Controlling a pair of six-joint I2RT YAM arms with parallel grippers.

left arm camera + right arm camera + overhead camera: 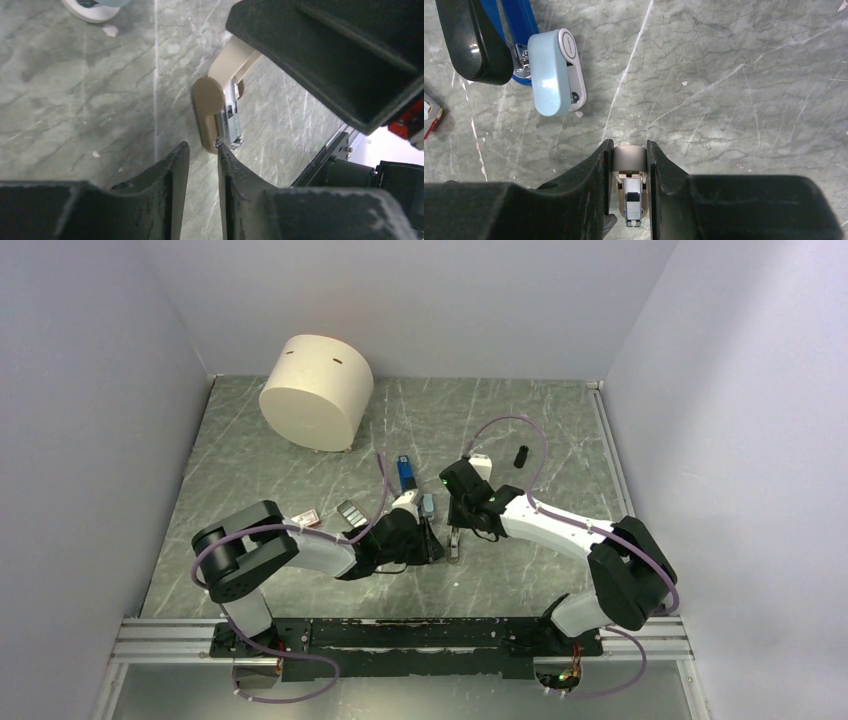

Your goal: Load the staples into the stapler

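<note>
The blue stapler (404,470) (516,30) lies on the table, apart from both grippers. The red-and-white staples box (308,520) sits by my left arm, with a small grey block (350,512) next to it. My right gripper (629,145) (455,528) is shut on a small beige stapler (629,159) (210,107) whose top is swung open, baring its metal magazine (231,117). My left gripper (202,145) (432,545) hovers right at that magazine's end. Its jaws stand a narrow gap apart, and only table shows between them.
A pale-blue capsule-shaped stapler (555,72) (428,505) lies beside the blue one. A large cream cylinder (315,390) stands at the back left, and a small black cylinder (521,455) lies at the back right. Grey walls enclose the marble table (300,470).
</note>
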